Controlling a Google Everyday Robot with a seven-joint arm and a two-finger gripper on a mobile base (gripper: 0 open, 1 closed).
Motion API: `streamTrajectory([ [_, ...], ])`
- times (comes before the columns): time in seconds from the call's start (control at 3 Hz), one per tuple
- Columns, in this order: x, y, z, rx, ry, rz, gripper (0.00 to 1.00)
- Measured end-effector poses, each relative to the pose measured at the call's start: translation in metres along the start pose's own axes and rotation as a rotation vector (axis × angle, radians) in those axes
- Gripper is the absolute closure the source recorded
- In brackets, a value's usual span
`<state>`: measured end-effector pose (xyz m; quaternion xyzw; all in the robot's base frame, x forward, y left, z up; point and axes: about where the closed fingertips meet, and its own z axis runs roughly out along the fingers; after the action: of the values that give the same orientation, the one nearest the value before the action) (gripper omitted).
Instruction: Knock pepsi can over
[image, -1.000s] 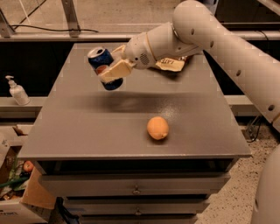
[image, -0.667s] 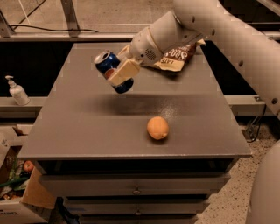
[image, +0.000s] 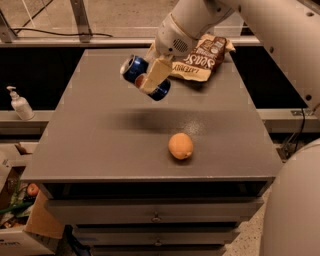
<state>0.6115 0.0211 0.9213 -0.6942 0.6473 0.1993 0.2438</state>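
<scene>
The blue pepsi can (image: 136, 70) is tilted nearly on its side, silver top to the upper left, held in the air above the grey table (image: 100, 135). My gripper (image: 152, 80) is shut on the pepsi can, its cream finger (image: 156, 74) across the can's middle. The white arm reaches in from the upper right.
An orange fruit (image: 180, 146) lies on the table right of centre. A brown snack bag (image: 202, 59) lies at the back right behind the gripper. A white pump bottle (image: 20, 104) stands on a ledge at the left. Cardboard boxes (image: 25, 230) sit at the lower left.
The gripper with the can has moved right and up a little, and the can has tipped further toward lying sideways. The view has not shifted.
</scene>
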Motion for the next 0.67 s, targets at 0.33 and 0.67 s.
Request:
streamTrajectory([
  [0.33,0.017,0.003,0.001,-0.038,0.153,-0.022,1.0],
  [0.67,0.037,0.006,0.003,-0.063,0.25,-0.016,1.0],
])
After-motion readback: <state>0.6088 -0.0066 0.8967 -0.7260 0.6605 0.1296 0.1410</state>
